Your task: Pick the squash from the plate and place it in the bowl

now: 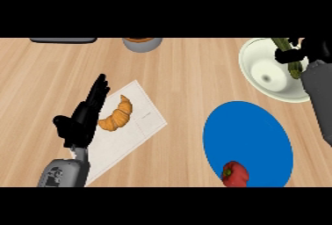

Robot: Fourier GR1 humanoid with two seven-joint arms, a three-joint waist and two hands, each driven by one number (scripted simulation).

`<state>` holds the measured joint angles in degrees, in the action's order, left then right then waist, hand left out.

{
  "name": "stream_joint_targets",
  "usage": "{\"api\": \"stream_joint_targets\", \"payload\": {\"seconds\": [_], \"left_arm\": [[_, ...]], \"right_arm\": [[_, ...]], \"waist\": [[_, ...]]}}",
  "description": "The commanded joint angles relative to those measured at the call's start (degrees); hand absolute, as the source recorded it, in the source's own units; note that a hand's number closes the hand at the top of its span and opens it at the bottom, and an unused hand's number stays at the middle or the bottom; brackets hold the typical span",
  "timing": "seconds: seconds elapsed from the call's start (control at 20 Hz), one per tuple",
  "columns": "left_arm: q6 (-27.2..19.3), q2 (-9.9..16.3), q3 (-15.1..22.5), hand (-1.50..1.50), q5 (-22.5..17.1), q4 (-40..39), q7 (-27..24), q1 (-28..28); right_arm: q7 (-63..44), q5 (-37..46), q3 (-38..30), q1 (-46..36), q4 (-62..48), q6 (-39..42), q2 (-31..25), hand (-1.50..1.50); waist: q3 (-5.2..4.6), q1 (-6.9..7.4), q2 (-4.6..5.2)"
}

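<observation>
The left hand (83, 115) is resting at the left with fingers straight, lying over the edge of a pale mat (133, 127) that is carrying a croissant (117, 114). Further right a red pepper (235, 174) is sitting on the blue plate (250, 132). The right hand (297, 52) is curling round the green squash (288, 55) (partly hidden) over the cream bowl (276, 74)

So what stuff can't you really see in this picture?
- Squash, head view: only a green strip shows; the right hand and forearm cover the rest.
- Bowl: its right side is behind the forearm.
- Right hand: whether its fingers curl round the squash, cannot tell.
- Grey cup and dark object: cut off at the top edge.
- Red pepper on the blue plate: cut off at the bottom.
</observation>
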<state>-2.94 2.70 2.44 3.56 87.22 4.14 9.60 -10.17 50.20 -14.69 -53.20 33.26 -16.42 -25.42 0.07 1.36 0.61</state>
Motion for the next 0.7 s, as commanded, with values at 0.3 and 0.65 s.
{"api": "stream_joint_targets", "payload": {"seconds": [0.3,0.65], "left_arm": [[0.4,0.2,-0.3,0.00,0.4,-1.2,-2.3,-0.8],[-0.2,-0.5,0.9,0.00,0.7,2.3,1.0,-1.3]], "right_arm": [[17.8,-11.4,-8.7,-0.9,-10.8,6.7,-2.1,-1.50],[26.8,-18.4,-14.0,0.9,-5.3,2.5,-2.1,-1.50]], "waist": [[0.04,0.56,0.19],[-0.02,-0.84,-0.49]]}}
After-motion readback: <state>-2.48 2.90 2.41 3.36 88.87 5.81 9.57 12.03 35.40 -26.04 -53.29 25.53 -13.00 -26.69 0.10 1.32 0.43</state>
